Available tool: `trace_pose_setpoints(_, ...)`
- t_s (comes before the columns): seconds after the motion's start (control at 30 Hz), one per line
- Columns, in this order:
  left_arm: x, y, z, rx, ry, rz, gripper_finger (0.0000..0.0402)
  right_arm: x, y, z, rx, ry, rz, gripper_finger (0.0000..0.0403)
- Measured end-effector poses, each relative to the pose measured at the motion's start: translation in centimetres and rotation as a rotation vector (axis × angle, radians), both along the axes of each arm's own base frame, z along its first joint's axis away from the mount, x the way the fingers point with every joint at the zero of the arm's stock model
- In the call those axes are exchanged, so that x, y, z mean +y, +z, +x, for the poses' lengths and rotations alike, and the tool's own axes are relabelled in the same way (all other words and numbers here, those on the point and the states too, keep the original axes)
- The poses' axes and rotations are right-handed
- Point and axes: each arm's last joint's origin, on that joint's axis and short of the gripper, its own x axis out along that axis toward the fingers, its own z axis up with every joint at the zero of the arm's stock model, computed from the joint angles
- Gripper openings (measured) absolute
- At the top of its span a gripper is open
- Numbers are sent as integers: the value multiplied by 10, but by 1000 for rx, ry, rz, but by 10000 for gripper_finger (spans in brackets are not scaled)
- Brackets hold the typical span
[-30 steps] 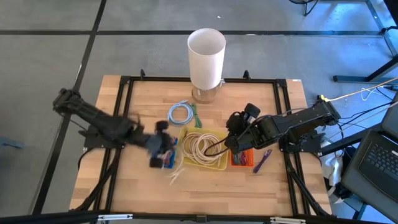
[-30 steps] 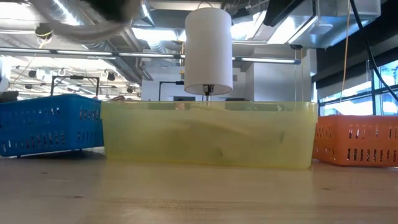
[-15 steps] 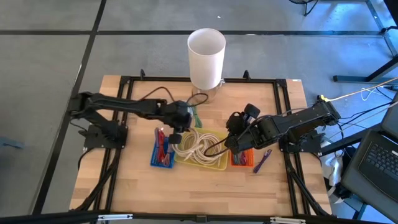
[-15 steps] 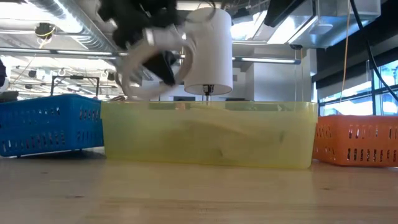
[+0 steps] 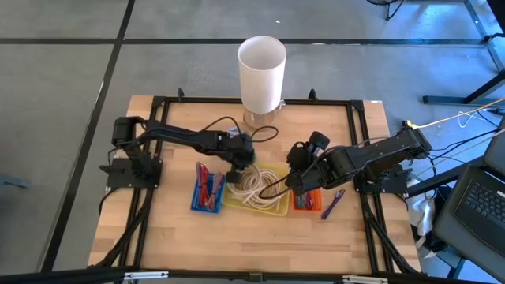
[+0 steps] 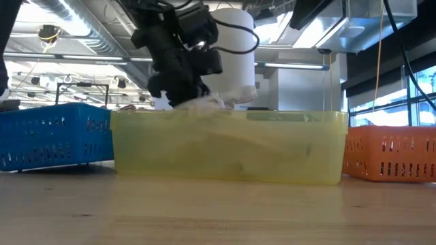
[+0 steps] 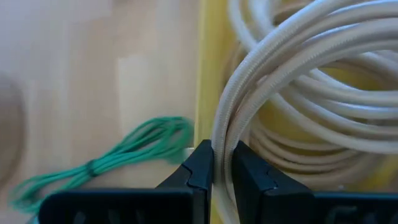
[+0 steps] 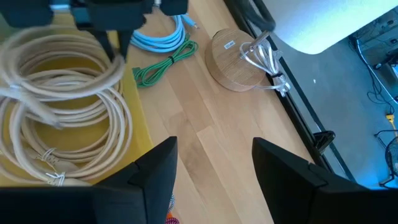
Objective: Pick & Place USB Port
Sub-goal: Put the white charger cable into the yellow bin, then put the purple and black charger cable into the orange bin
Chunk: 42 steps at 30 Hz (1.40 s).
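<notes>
Cable, cream-white and braided, is wound in several loose loops and lies in the yellow tray directly beneath the left gripper, whose two dark fingers are closed on at least two strands at the tray's rim. Just beside that gripper, on the bare wood, lies a green cable. The right gripper, fingers spread and empty, hangs over the tray's far side. No plug end of the cream cable can be made out.
</notes>
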Motion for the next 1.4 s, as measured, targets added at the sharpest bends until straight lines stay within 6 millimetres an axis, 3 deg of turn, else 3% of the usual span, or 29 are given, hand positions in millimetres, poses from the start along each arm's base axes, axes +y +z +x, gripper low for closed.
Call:
trace_pose_setpoints(0.43, 0, -5, 8, 60, 19, 53, 34, 0, 0, 0, -1, 0, 0, 210)
trace_pose_setpoints(0.77, -13, -2, 8, 75, 12, 25, 177, 0, 0, 0, 0, -1, 0, 210)
trace_pose_setpoints(1.0, -15, 43, 4, 88, 112, -21, 245, 0, 0, 0, 2, -1, -1, 210)
trace_pose_setpoints(1.23, -14, 91, -33, -10, 240, 10, 252, -3, -3, -11, 54, -98, 43, 210)
trace_pose_setpoints(1.4, -14, 99, -81, -80, 399, 40, 253, 3, -11, -26, 82, -256, 142, 210)
